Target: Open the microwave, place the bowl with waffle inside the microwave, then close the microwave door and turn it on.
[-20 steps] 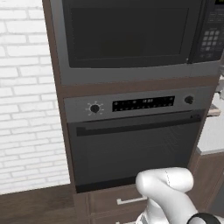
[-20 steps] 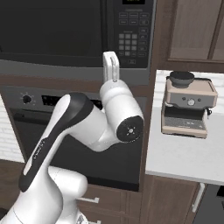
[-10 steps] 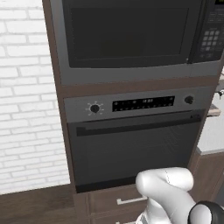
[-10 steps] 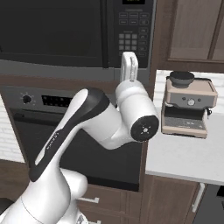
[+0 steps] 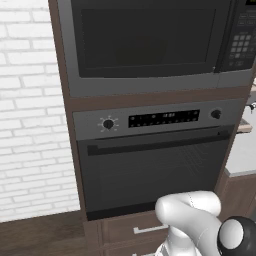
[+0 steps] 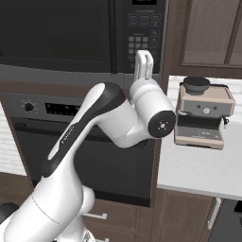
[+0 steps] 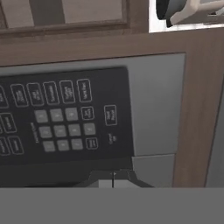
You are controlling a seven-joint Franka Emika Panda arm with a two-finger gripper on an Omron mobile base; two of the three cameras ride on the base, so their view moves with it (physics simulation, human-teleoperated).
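Grey microwave (image 6: 85, 38) sits shut; your gripper (image 7: 113, 178), fingers pressed together on nothing, faces its keypad (image 7: 65, 127) directly ahead. Judged: lined up for the start button on the panel. Bowl unseen.

I see the microwave (image 5: 155, 47) built in above, at 12 o'clock in left base view; its dark glass microwave door (image 5: 147, 40) shut, keypad panel at 2 o'clock.

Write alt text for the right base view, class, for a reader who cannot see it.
A white robot arm raises its gripper to the keypad of a closed microwave above an oven. A coffee machine stands on the counter alongside.
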